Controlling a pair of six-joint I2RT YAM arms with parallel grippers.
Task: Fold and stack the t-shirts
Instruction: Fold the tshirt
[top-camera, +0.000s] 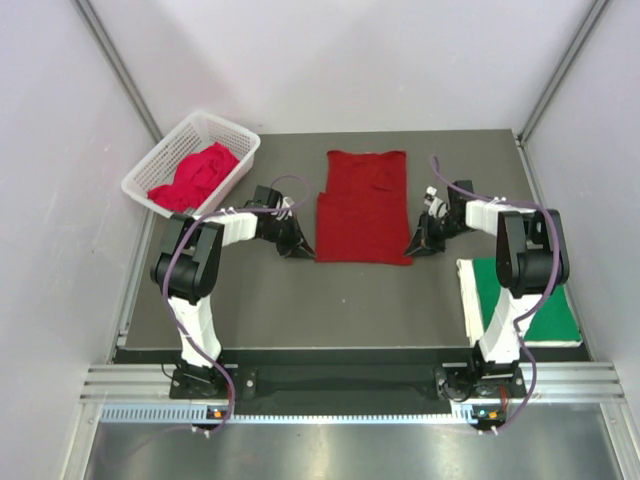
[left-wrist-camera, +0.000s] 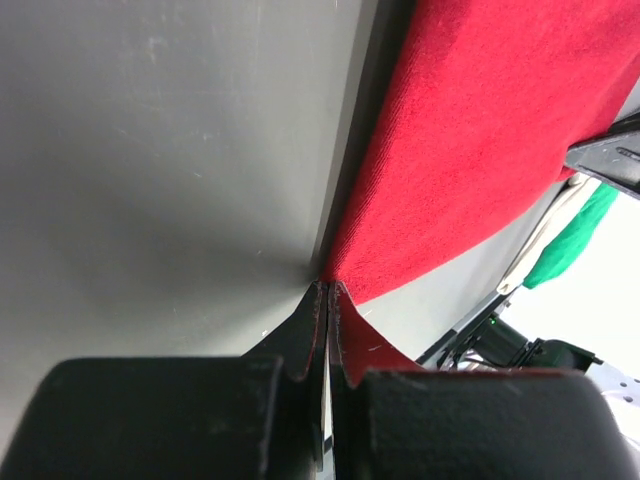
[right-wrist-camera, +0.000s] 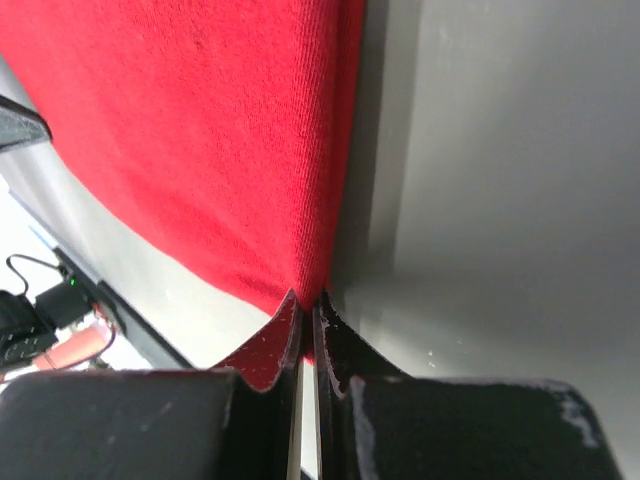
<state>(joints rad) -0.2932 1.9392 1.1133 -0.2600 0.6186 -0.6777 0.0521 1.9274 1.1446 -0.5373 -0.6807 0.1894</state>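
A dark red t-shirt (top-camera: 363, 205) lies flat in the middle of the table, its near part folded over. My left gripper (top-camera: 302, 251) is shut on its near left corner; the left wrist view shows the red cloth (left-wrist-camera: 470, 130) running into the closed fingertips (left-wrist-camera: 329, 288). My right gripper (top-camera: 410, 250) is shut on its near right corner; the right wrist view shows the cloth (right-wrist-camera: 200, 130) pinched at the tips (right-wrist-camera: 307, 298). A crumpled pinkish red shirt (top-camera: 195, 177) lies in the basket. A folded bright green shirt (top-camera: 530, 300) lies at the right.
The white lattice basket (top-camera: 236, 150) stands at the far left corner. The green shirt rests on a folded cream-white cloth (top-camera: 468, 290) by the right arm's base. The dark table (top-camera: 340, 310) ends near the arm bases. White walls enclose the sides.
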